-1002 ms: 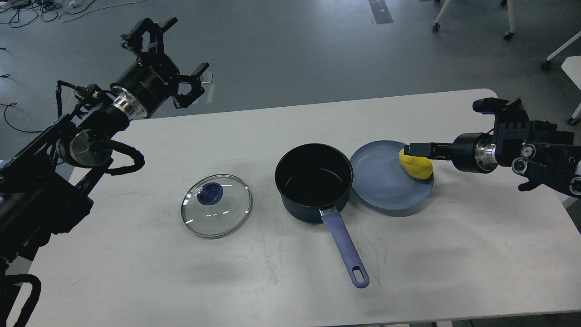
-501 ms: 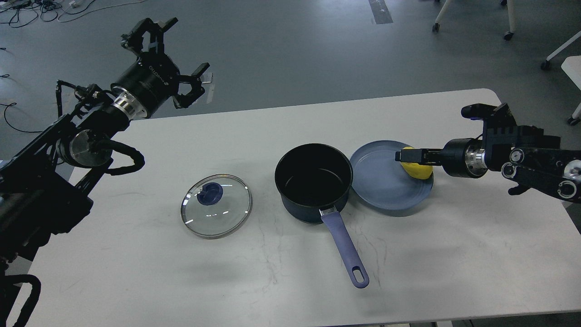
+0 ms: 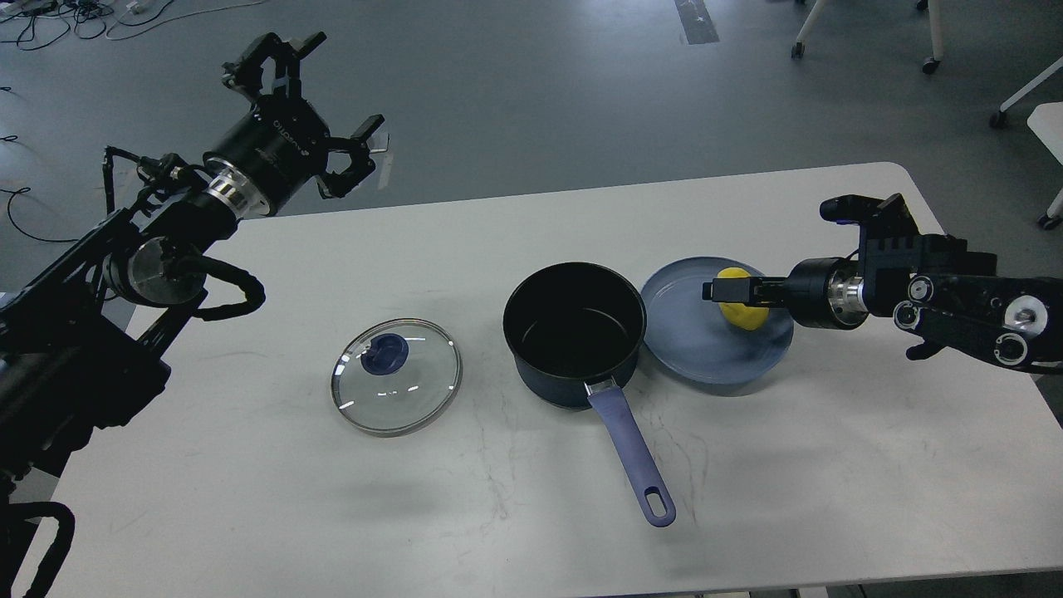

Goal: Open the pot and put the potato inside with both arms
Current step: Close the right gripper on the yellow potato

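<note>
The dark pot stands open in the middle of the table, its purple handle pointing toward me. Its glass lid with a blue knob lies flat on the table to the left. The yellow potato is on the blue plate, right of the pot. My right gripper comes in from the right and is open at the potato, which sits on the plate. My left gripper is open and empty, raised beyond the table's back left edge.
The white table's right edge lies under my right arm. Chair legs with castors stand on the floor at the far right, and cables lie at the far left.
My right gripper has moved left across the plate toward the pot, and the potato has moved with it. The left arm, pot and lid have not moved.
</note>
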You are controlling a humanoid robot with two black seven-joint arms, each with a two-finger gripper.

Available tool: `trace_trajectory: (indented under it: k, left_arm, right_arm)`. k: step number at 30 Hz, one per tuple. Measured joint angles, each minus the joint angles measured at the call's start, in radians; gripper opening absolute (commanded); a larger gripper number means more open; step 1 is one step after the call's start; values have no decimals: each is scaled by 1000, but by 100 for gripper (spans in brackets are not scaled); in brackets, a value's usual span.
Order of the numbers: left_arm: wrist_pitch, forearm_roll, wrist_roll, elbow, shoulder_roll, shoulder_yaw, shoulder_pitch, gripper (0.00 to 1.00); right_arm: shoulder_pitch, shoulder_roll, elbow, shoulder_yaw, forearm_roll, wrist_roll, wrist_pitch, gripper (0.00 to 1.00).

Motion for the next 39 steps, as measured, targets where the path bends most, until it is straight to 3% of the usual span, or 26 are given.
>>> trace_trajectory:
  k: [18,28,33,35,39]
  left_arm:
    - [-2,1,0,0,1,1,2,100]
    - [0,2,-1,0,1,1,3,100]
    - [0,2,-1,0,1,3,9,100]
    - [0,2,-1,0,1,3,11,100]
    - [0,2,-1,0,1,3,14,100]
  right_arm:
    - [0,-2,0,-7,-1,0,1,96]
    - [-3,-4,-28,-8,-1,1,0,76]
    - [-4,-1,-55,-8,-1,1,-3,71]
    - [-4,1,-56,-8,-1,1,-3,65]
    - [-5,16,-60,-7,-1,1,-7,63]
